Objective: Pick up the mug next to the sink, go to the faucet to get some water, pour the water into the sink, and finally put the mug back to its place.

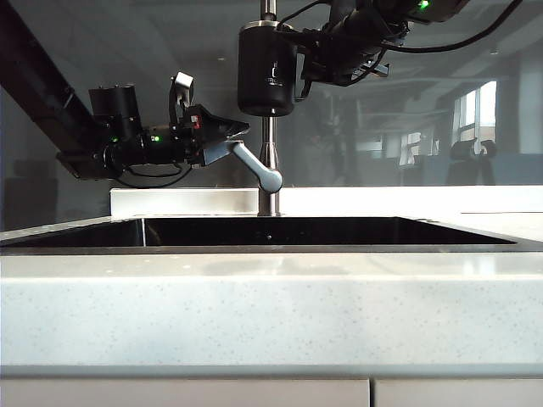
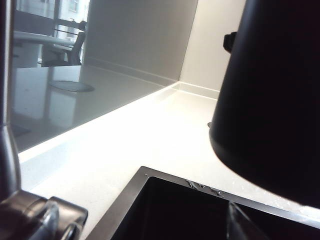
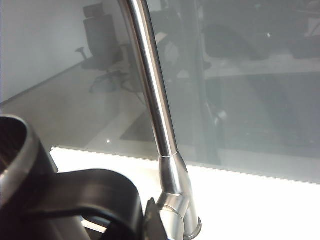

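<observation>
The black mug (image 1: 267,68) hangs upright high above the sink (image 1: 254,248), right in front of the faucet (image 1: 269,161) pipe. My right gripper (image 1: 307,64) comes in from the right and is shut on the mug's handle (image 3: 100,195); one fingertip (image 3: 152,220) shows beside the faucet (image 3: 155,100). My left gripper (image 1: 231,136) stands open at the outer end of the faucet's lever handle (image 1: 254,165), left of the pipe. The left wrist view shows the lever's base (image 2: 45,220), one dark finger (image 2: 240,225), the sink's edge (image 2: 120,215) and the mug (image 2: 270,100) close above.
The white speckled counter (image 1: 271,305) runs along the front of the sink, with cabinet fronts (image 1: 170,394) below. A low white ledge (image 1: 187,202) and a glossy grey wall panel (image 1: 407,102) stand behind the faucet. Counter surface (image 2: 150,135) extends to a back corner.
</observation>
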Robot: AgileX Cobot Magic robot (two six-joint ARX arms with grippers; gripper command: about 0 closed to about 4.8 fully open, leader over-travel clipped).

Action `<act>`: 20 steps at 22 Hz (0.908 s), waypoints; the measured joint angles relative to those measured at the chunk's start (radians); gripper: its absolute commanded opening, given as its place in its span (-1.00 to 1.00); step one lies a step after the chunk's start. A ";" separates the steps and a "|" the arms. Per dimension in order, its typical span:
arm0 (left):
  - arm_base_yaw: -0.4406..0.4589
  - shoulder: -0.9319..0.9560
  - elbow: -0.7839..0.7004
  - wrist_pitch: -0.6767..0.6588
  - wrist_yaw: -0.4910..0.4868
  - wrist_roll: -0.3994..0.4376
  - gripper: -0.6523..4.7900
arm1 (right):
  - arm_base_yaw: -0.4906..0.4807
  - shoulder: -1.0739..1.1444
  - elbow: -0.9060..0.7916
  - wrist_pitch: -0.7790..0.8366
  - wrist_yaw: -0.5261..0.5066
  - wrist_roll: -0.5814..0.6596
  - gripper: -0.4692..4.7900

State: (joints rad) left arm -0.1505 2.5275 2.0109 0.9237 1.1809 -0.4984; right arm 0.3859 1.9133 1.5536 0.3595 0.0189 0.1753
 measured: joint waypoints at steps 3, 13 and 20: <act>0.000 0.000 0.000 0.000 -0.007 0.006 0.81 | 0.000 0.000 0.000 0.000 0.000 0.000 -0.85; 0.013 0.000 0.000 -0.041 -0.268 0.168 0.81 | 0.000 0.000 0.003 -0.003 0.000 -0.001 -0.85; 0.012 0.000 0.000 -0.138 -0.277 0.226 0.81 | 0.000 0.000 0.003 -0.007 0.001 -0.004 -0.85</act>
State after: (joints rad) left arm -0.1387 2.5275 2.0109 0.7860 0.9039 -0.2726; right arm 0.3859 1.9133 1.5570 0.3523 0.0196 0.1711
